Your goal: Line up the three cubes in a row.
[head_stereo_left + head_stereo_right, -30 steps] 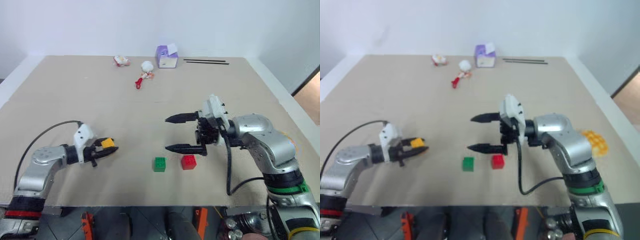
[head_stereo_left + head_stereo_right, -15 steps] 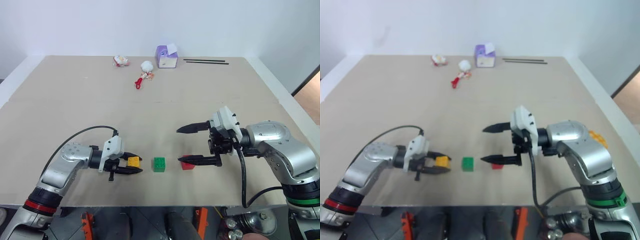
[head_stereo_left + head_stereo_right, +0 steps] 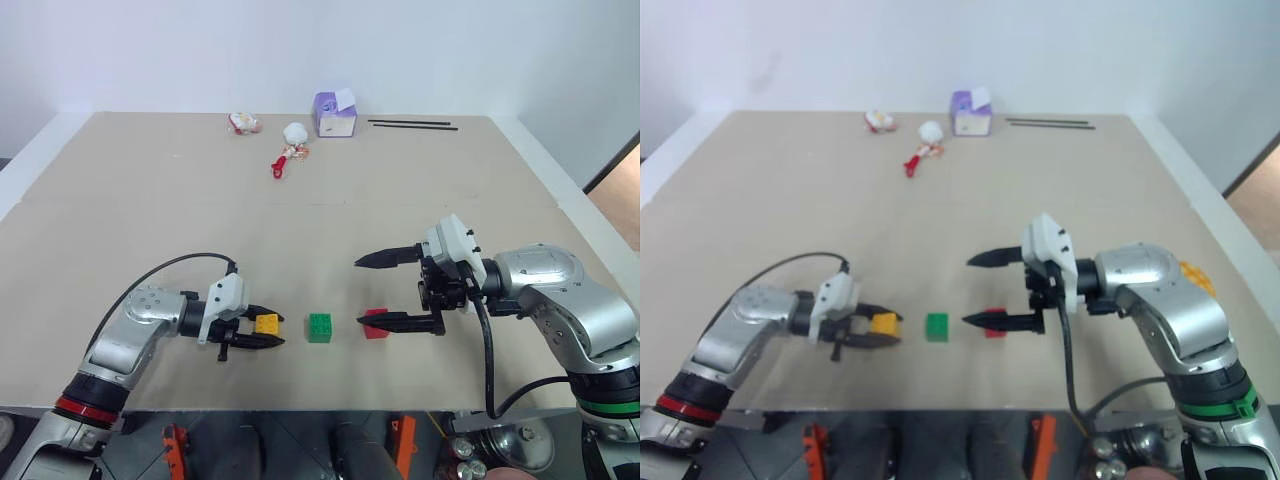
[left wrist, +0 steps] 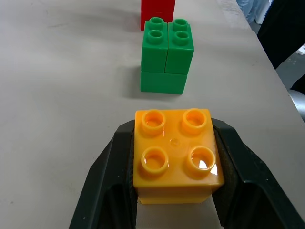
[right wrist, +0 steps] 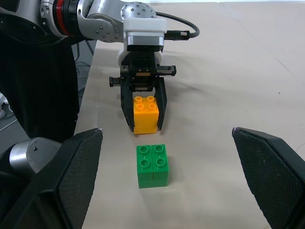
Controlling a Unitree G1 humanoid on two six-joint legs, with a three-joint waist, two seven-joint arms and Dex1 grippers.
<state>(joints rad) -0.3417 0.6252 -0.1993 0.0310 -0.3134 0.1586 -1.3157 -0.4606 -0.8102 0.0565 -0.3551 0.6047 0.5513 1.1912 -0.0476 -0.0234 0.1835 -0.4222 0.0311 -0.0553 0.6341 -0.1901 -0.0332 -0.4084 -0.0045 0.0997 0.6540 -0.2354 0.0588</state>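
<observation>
1. Glossy plastic, four round studs on top: the yellow-orange cube [image 4: 174, 154] is sitting clamped in the left gripper [image 3: 256, 333], low on the beige table [image 3: 150, 200].
2. Just beside it are lying the green cube [image 3: 319, 327], then the red cube [image 3: 375, 325], partly behind the right gripper [image 3: 385, 292], whose fingers are gaping wide above it.
3. Far back are resting a purple-and-white box [image 3: 334, 113] and small toys [image 3: 288, 145].

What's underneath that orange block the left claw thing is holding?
The yellow-orange cube sits clamped in the left tool, low over the table. Its underside is hidden, so whether it touches the table cannot be seen.
</observation>
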